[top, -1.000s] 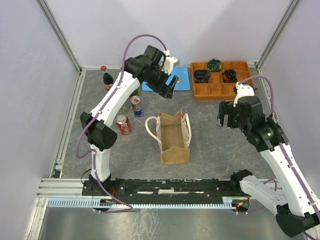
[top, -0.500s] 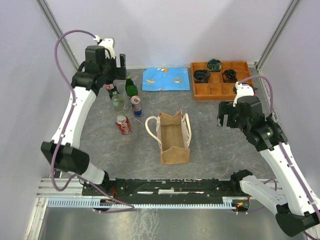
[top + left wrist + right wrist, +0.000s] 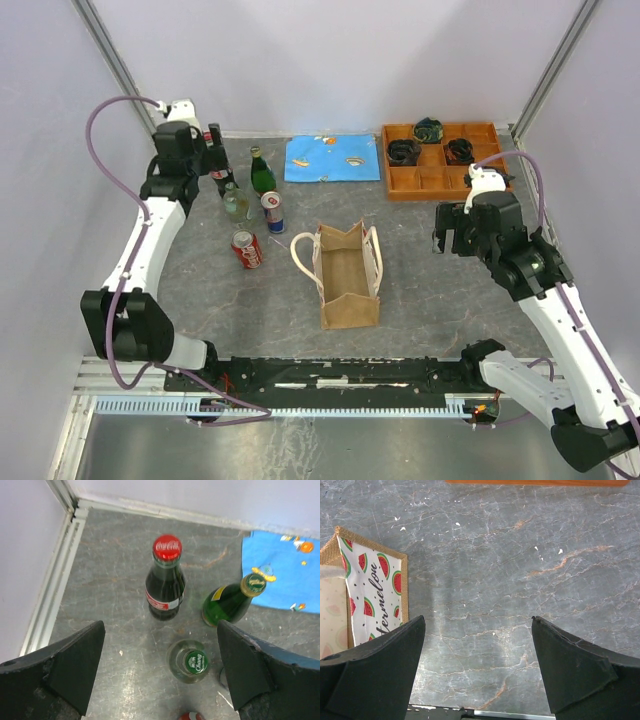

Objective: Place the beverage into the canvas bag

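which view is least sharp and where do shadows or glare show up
left wrist: the left gripper looks soft up close, the cola bottle is sharper, no strong glare; right wrist: the table is crisp, with a soft shadow beside the canvas bag; top external: even light, only faint shadows

Canvas bag (image 3: pixel 348 275): tan-brown rectangular tote, upright, mouth open, one cream loop handle on each long side; outer side printed with watermelons. Beverages, all upright, grouped to the left of the bag in the top view. Blue-and-silver can is nearest the bag, and the red cola can is a little farther from it. Clear bottle (image 3: pixel 192 661), green bottle (image 3: pixel 232 600) and red-capped cola bottle (image 3: pixel 166 580) stand farther back, with the cola bottle farthest.
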Controlling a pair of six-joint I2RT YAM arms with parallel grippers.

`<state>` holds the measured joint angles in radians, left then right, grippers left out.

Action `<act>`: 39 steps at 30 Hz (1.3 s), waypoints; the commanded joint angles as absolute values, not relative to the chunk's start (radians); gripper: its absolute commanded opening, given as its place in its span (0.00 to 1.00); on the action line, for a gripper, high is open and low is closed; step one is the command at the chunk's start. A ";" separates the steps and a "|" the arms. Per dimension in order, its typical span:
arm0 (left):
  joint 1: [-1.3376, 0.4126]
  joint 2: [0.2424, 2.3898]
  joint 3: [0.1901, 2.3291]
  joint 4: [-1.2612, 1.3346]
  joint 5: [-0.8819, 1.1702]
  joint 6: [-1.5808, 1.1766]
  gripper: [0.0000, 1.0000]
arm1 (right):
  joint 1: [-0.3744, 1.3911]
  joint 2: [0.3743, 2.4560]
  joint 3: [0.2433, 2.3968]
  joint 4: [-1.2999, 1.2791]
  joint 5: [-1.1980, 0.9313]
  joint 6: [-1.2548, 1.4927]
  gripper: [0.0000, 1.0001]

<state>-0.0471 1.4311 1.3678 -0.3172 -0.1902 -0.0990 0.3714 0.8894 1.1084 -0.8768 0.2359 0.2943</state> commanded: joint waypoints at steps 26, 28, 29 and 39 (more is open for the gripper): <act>-0.035 1.649 1.248 0.218 -0.216 -0.091 0.99 | 0.375 0.923 1.145 -0.862 0.233 0.295 0.95; -0.035 1.668 1.259 0.225 -0.222 -0.087 0.99 | 0.375 0.926 1.147 -0.864 0.235 0.293 0.95; -0.035 1.680 1.265 0.231 -0.223 -0.085 0.99 | 0.375 0.928 1.148 -0.864 0.236 0.292 0.95; -0.026 1.773 1.320 0.269 -0.230 -0.069 0.98 | 0.373 0.951 1.168 -0.873 0.242 0.285 0.95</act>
<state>-0.0338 1.7508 1.2678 0.1886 -0.2089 -0.0971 0.3714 0.9478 1.1141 -0.8848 0.2207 0.2913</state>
